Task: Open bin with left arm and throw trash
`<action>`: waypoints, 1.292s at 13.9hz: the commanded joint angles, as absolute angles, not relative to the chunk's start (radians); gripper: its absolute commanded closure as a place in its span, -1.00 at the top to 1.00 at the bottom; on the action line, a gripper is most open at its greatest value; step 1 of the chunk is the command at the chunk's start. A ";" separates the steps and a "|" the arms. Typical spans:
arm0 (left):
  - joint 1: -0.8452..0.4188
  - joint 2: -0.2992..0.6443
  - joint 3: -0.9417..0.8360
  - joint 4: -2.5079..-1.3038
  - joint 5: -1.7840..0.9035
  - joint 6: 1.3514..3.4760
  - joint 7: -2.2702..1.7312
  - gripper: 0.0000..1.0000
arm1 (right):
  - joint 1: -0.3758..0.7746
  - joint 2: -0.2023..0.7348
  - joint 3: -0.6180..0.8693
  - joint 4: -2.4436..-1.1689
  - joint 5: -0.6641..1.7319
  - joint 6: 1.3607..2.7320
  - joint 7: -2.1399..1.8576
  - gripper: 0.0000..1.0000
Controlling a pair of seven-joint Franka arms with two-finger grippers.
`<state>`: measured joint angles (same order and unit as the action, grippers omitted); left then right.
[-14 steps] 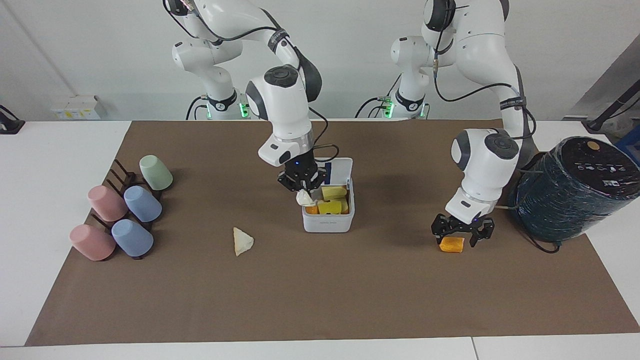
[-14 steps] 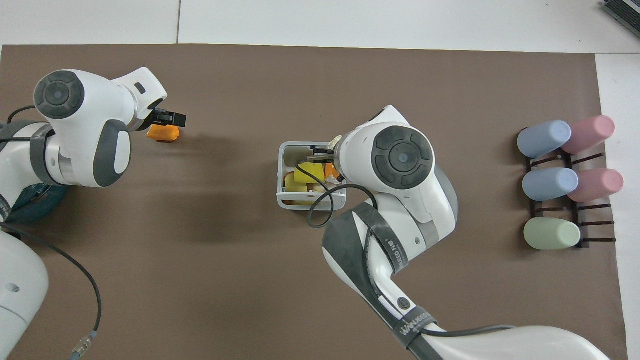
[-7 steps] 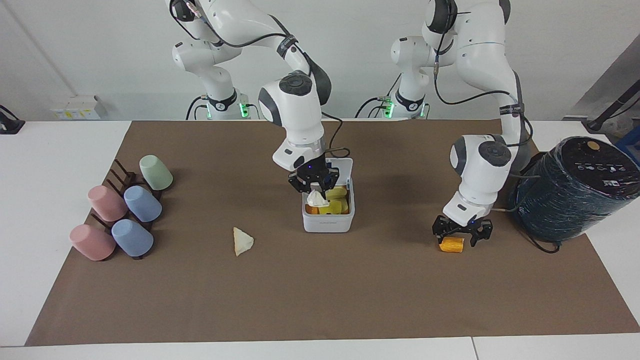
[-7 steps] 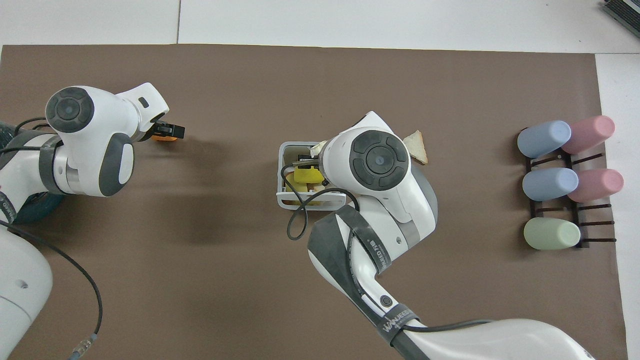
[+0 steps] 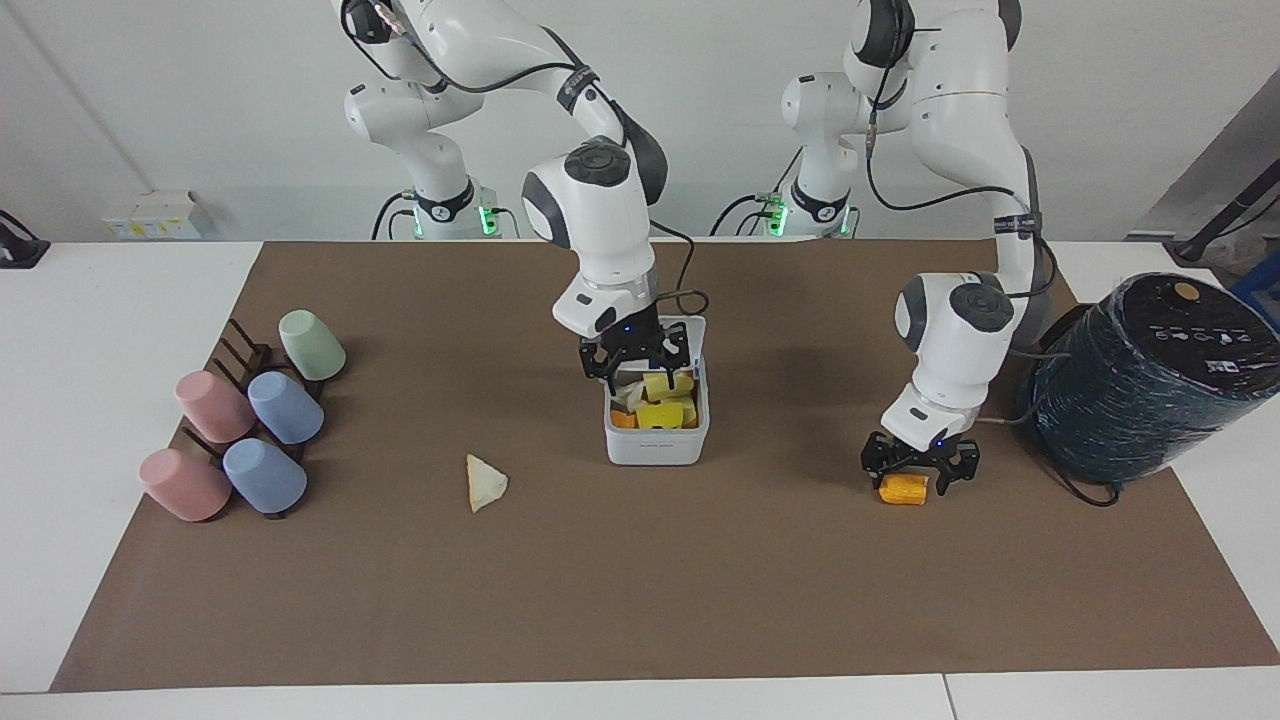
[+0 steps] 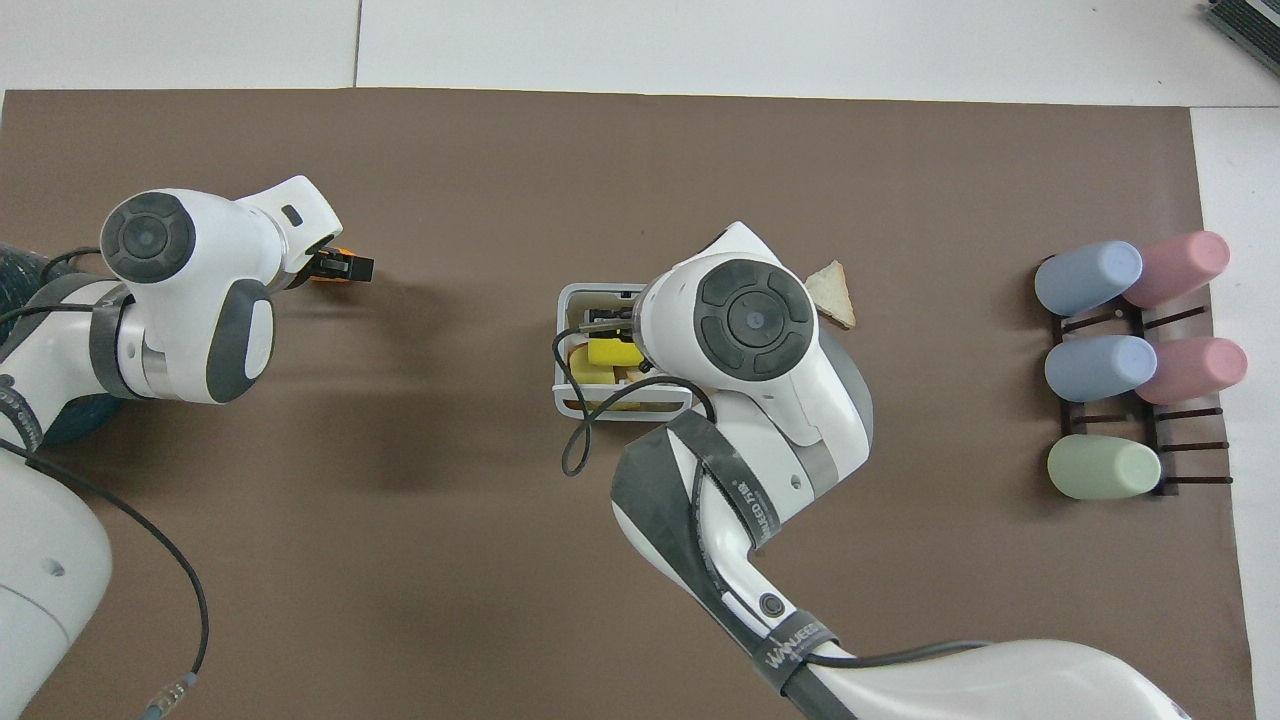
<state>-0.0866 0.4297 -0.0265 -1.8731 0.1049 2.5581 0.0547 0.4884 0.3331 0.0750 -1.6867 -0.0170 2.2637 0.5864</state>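
The bin (image 5: 655, 425) sits mid-worktop, open and nearly full, so the white wad (image 5: 628, 396) lying at its rim could tip out if the right tool (image 5: 637, 362), spread just over it, brushes it on leaving. The wedge (image 5: 486, 483) lies toward the right arm's end. The left tool (image 5: 920, 462) points down with fingers spread astride the orange block (image 5: 903, 489); closing off-centre could nudge it aside. Both arms bend steeply down.

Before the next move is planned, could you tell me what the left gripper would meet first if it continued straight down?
Most likely the orange block: the left gripper hangs open directly over it, fingers straddling it.
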 commanded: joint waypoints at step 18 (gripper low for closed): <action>-0.087 0.423 -0.034 -1.867 0.126 2.560 0.051 -0.65 | 0.135 0.523 0.080 -1.761 -0.104 2.553 0.322 0.65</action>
<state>-0.0867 0.4289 -0.0296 -1.8872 0.1049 2.5769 0.0547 0.1600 0.5359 0.0672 -1.7210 -0.0820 2.5218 0.3230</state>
